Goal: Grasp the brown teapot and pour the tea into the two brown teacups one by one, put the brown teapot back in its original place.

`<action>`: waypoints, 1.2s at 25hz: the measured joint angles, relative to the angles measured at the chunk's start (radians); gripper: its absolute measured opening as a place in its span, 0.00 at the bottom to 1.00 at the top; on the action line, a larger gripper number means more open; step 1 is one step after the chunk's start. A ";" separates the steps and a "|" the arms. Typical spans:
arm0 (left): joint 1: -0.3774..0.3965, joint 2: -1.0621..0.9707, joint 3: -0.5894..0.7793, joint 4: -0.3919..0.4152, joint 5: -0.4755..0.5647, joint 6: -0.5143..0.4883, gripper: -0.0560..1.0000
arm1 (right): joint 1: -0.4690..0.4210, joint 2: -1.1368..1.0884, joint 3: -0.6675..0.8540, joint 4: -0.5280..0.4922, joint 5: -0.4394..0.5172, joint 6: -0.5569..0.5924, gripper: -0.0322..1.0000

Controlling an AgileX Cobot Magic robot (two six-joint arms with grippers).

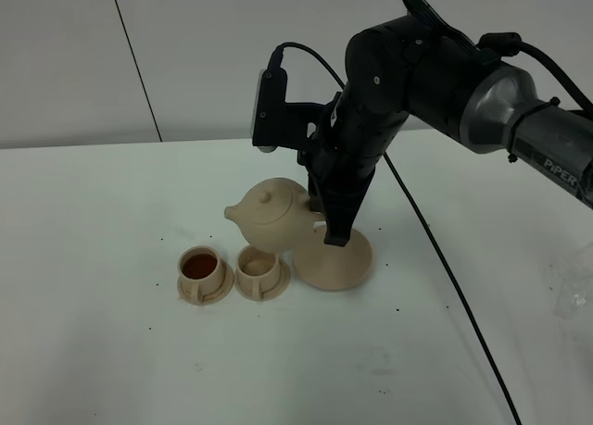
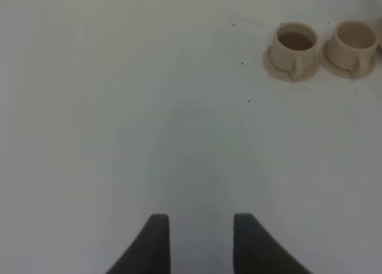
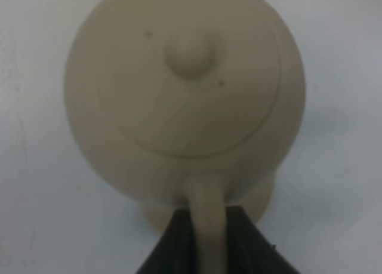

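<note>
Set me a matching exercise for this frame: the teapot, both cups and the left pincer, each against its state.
Things:
1. teapot
2. cup nearer the teapot
3. cup farther from the teapot
4. left pincer

States:
A. holds dark tea
B. open, holding nothing
C. pale inside, looks empty
D. handle clamped in the right pincer

Pairs: 1-D, 2-C, 3-A, 4-B.
</note>
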 joint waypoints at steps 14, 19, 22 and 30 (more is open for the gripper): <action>0.000 0.000 0.000 0.000 0.000 0.000 0.36 | 0.000 -0.078 0.220 -0.043 -0.143 0.029 0.12; 0.000 0.000 0.000 0.000 0.000 0.000 0.36 | 0.000 -0.078 0.222 -0.056 -0.168 0.043 0.12; 0.000 0.000 0.000 0.000 0.000 0.000 0.36 | 0.000 -0.078 0.223 -0.060 -0.177 0.044 0.12; 0.000 0.000 0.000 0.000 0.000 0.000 0.36 | 0.000 -0.075 0.224 -0.100 -0.172 0.062 0.12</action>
